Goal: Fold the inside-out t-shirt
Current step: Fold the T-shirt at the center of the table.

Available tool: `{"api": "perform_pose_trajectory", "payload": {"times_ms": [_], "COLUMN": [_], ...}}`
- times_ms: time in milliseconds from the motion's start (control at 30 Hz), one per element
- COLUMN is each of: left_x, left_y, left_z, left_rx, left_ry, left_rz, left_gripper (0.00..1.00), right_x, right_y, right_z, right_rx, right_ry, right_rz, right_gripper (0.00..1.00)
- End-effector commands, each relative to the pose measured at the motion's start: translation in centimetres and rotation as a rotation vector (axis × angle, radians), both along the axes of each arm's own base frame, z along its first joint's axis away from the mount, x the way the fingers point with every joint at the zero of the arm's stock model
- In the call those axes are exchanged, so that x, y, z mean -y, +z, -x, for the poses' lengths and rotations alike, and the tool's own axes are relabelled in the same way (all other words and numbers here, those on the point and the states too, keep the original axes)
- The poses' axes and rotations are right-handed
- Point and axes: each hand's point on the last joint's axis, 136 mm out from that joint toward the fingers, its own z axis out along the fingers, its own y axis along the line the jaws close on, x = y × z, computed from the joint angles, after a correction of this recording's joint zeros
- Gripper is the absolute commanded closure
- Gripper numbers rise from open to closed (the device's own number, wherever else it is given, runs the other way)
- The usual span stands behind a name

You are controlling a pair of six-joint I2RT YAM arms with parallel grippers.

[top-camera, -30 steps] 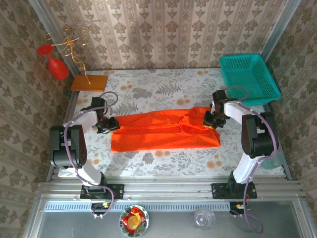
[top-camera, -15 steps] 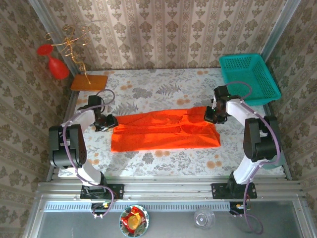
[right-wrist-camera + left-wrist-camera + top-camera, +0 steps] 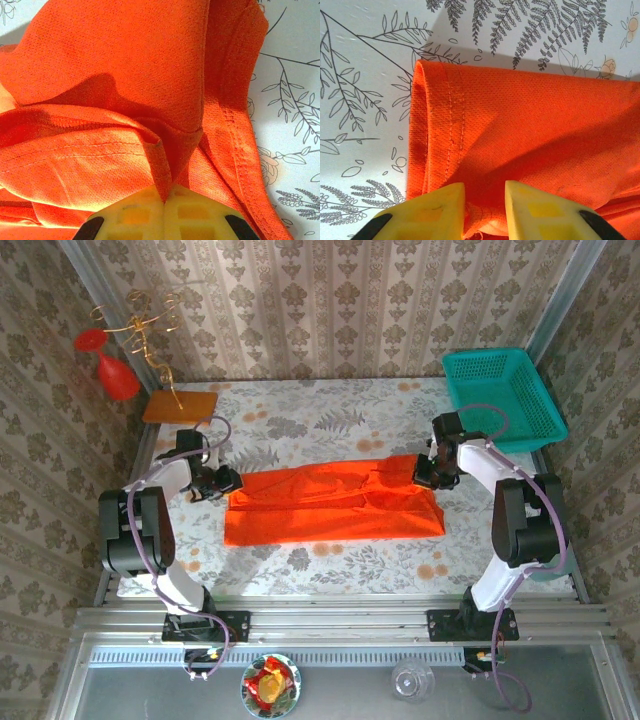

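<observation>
Your inside-out t-shirt is a fine mesh-knit cloth, matt, with rows of stitching along the hem at 9 o'clock in the left wrist view. The pads of the left gripper and those of the right gripper look like smooth, matt yellow plastic. You see a smooth printed covering on the table. From above, the basket at 2 o'clock is teal perforated plastic. The board at 10 o'clock looks like matt orange wood, beside a thin golden wire stand and a glossy red ornament. The rail at 6 o'clock is bare ribbed metal.
</observation>
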Motion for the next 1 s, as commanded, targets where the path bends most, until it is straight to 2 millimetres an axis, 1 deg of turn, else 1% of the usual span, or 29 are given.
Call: {"api": "perform_pose_trajectory", "payload": {"times_ms": [0, 100, 200, 300, 400, 533, 600, 667, 733, 800, 867, 900, 967], "left_x": [-0.4, -0.3, 0.1, 0.1, 0.0, 0.0, 0.0, -0.2, -0.3, -0.6, -0.7, -0.8, -1.0], "left_y": [-0.3, -1.0, -1.3, -1.3, -1.0, -0.3, 0.3, 1.1, 2.2, 3.8, 5.6, 6.7, 8.6], "left_z": [1.5, 2.3, 2.6, 2.7, 2.8, 2.6, 2.2, 1.3, -0.1, -2.2, -4.3, -5.4, -7.2], "left_rx": [-0.04, -0.072, -0.08, -0.082, -0.07, -0.048, -0.029, -0.001, 0.035, 0.076, 0.114, 0.133, 0.173], "left_ry": [0.004, -0.007, -0.014, -0.012, -0.009, -0.011, -0.015, -0.015, -0.019, -0.028, -0.041, -0.044, -0.051], "left_rz": [-0.013, -0.009, 0.008, 0.007, 0.0, -0.001, -0.001, -0.009, -0.018, -0.03, -0.036, -0.045, -0.055], "left_gripper": [0.7, 0.69, 0.69, 0.72, 0.78, 0.9, 0.96, 0.99, 1.0, 1.0, 1.0, 1.0, 1.0], "right_x": [0.6, 0.6, 0.6, 0.6, 0.6, 0.8, 0.9, 1.0, 1.2, 1.7, 2.2, 2.4, 2.7], "right_y": [1.2, 1.3, 1.4, 1.4, 1.5, 1.7, 2.1, 2.6, 3.4, 4.5, 5.9, 7.1, 9.1], "right_z": [0.3, 0.3, 0.2, 0.3, 0.3, 0.2, -0.2, -1.1, -2.4, -4.3, -6.3, -7.4, -9.0], "right_rx": [0.008, 0.01, 0.012, 0.01, 0.009, 0.018, 0.031, 0.049, 0.078, 0.105, 0.133, 0.158, 0.198], "right_ry": [0.001, 0.003, 0.002, 0.002, 0.001, -0.003, -0.01, -0.015, -0.021, -0.03, -0.038, -0.041, -0.044], "right_rz": [0.026, 0.026, 0.024, 0.026, 0.028, 0.035, 0.037, 0.041, 0.047, 0.048, 0.051, 0.052, 0.056], "right_gripper": [1.0, 1.0, 1.0, 1.0, 1.0, 1.0, 1.0, 1.0, 1.0, 1.0, 1.0, 1.0, 1.0]}}
